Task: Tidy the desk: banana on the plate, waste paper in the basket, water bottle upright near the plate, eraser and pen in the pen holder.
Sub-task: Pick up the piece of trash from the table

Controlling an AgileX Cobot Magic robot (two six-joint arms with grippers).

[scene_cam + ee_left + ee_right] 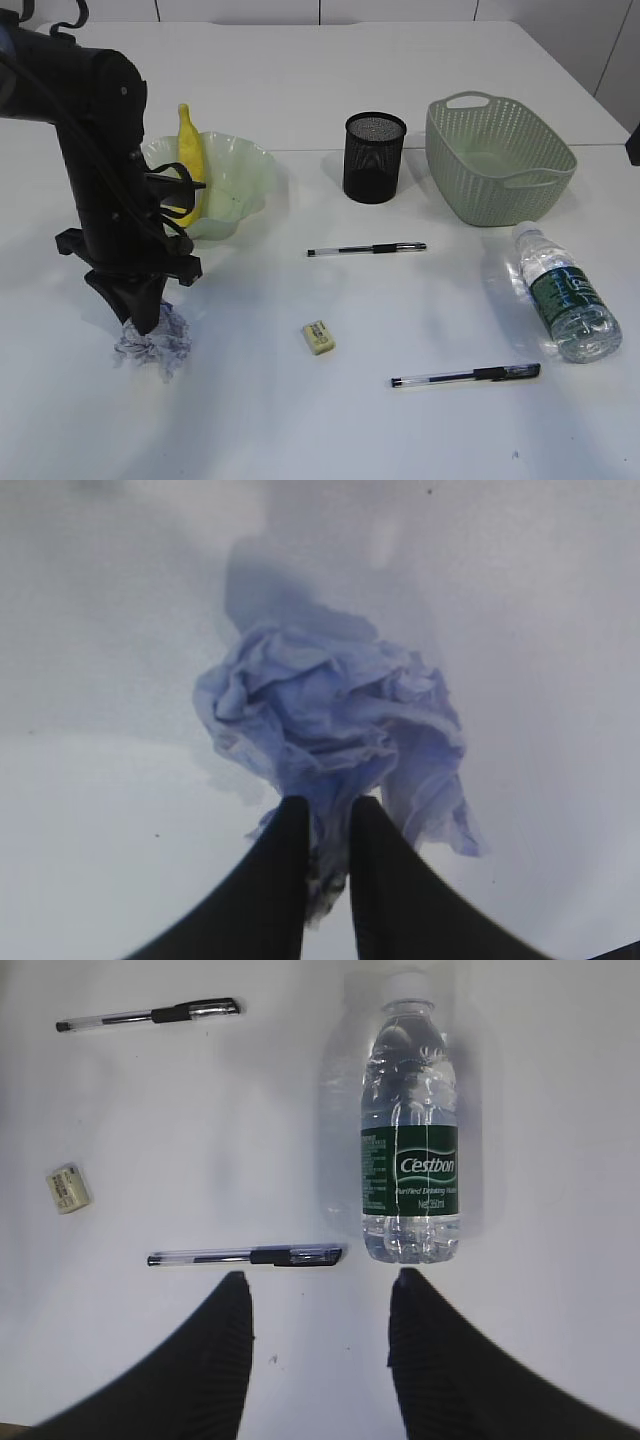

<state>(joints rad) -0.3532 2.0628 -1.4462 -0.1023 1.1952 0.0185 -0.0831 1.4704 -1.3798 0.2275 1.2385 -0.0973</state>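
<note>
Left gripper [320, 825] is pinching the waste paper [335, 720] near the desk's [400, 420] front-left corner. It's light and squashy (a fold could slip), so bite deep.

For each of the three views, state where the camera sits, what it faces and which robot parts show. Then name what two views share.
Exterior: slanted down across the desk; left arm visible.
Left wrist: behind the left gripper, jaws closed on the waste paper.
Right wrist: above the open right gripper, facing the water bottle.
Shared: exterior and right wrist both show the eraser and two pens.
</note>
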